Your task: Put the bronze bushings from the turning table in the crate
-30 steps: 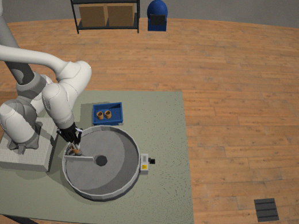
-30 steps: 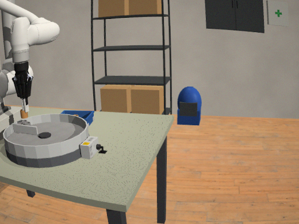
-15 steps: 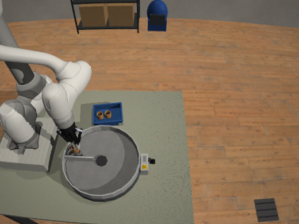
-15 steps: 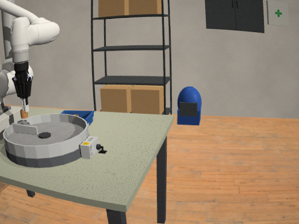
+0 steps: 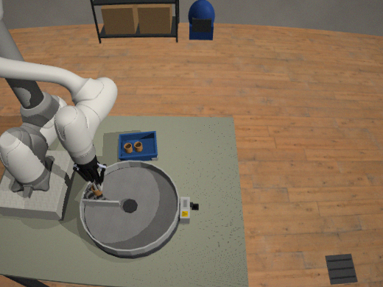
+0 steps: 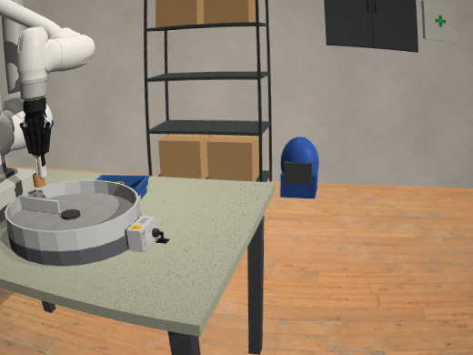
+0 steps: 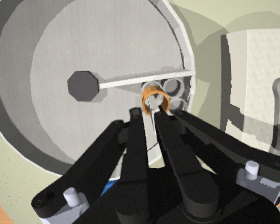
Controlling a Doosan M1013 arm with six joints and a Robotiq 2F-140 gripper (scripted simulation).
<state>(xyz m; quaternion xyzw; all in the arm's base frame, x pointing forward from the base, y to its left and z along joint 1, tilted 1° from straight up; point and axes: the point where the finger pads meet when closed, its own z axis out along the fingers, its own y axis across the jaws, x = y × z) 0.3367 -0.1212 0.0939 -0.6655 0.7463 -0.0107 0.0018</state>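
My gripper (image 5: 96, 185) is shut on a bronze bushing (image 5: 97, 192) and holds it above the left edge of the turning table (image 5: 129, 208). The bushing also shows in the exterior view (image 6: 39, 180), hanging clear above the table's rim, and in the wrist view (image 7: 154, 101) between my fingertips (image 7: 150, 113). Steel bushings (image 7: 173, 91) lie on the turning table under it, beside the white guide bar (image 7: 145, 81). The blue crate (image 5: 133, 147) stands behind the turning table and holds two bronze bushings (image 5: 132, 146).
A small white control box (image 5: 185, 209) sits on the right side of the turning table. The robot's base block (image 5: 33, 190) is to the left. A shelf with cardboard boxes (image 6: 206, 81) and a blue canister (image 6: 299, 167) stand far behind.
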